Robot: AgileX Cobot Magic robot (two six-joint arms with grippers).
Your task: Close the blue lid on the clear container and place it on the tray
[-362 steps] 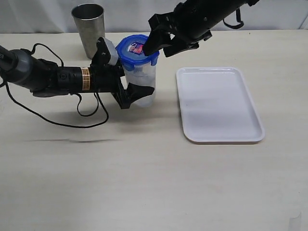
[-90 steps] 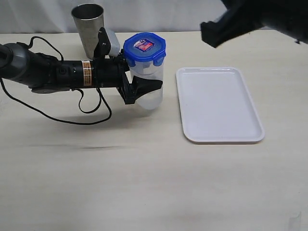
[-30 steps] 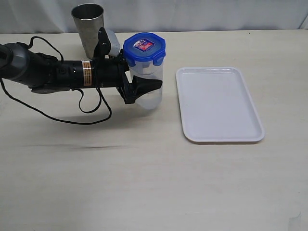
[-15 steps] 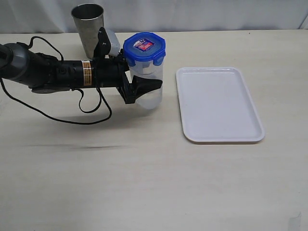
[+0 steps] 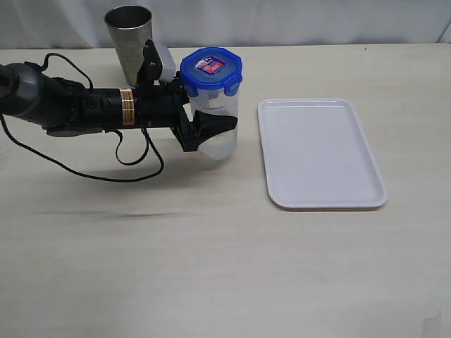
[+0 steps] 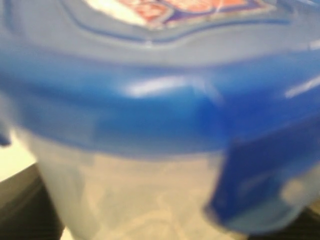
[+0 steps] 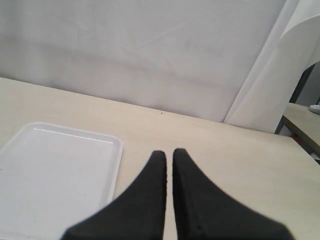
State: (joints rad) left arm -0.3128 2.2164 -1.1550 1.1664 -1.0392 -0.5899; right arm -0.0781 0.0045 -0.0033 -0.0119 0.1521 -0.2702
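Scene: a pale counter (image 5: 211, 267) with a robot arm reaching in from the left of the exterior view.
The clear container (image 5: 220, 141): a tall, translucent, slightly tapered tumbler, cloudy rather than glass-clear, standing close to upright between the steel cup (image 5: 130, 39) and the tray (image 5: 320, 151), apart from both. Whether its base rests on the counter cannot be told.
The blue lid (image 5: 211, 70): bright blue and rounded, seated on the container's mouth, red-and-white label (image 5: 212, 67) facing up. Its flaps hang down over the rim.
Close-up, left wrist view: the blue lid (image 6: 160, 100) fills the blurred frame. One flap (image 6: 260, 185) drops past the milky wall (image 6: 135, 200), and the label's edge (image 6: 170, 7) shows.
Left hand (image 5: 211, 116): spread wide around the container's body just under the lid, gripping it. One black finger (image 5: 215, 127) crosses the near side.
Right hand (image 7: 169, 152): pressed together with only a slit between the black fingers, holding nothing, away from the tray, out of the exterior view.
The tray: white, flat, rectangular with rounded corners and a low rim, on the counter to the right of the container.
Steel cup: grey, upright, behind the left arm.
Cable (image 5: 134, 165): a black loop hanging below the arm.
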